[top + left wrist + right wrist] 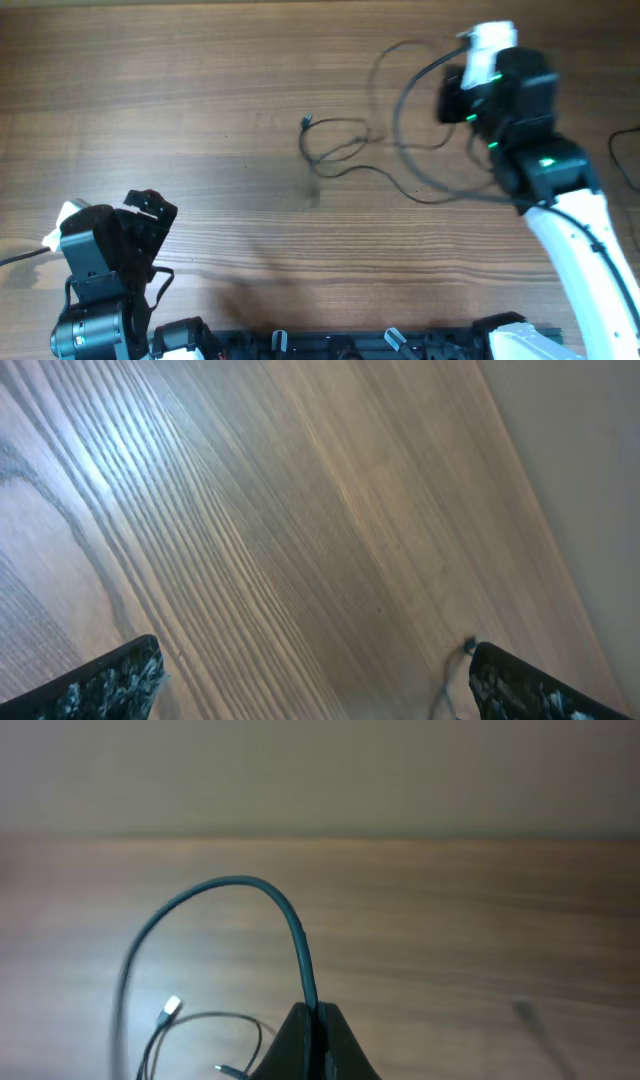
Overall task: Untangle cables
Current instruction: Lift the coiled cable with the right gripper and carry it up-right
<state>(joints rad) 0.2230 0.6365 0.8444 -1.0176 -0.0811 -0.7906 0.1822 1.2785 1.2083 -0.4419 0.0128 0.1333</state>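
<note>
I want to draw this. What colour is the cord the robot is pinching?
The cord is black; the right wrist view shows it best.

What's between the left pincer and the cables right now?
Nothing: the overhead view shows only bare table between the open left pincer and the cables.

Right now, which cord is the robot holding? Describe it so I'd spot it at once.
On the wooden table, look to the right arm at the far right. Its jaws are shut on the cable that arches up in one big loop; the thinner cables beside it lie flat in a loose tangle.
</note>
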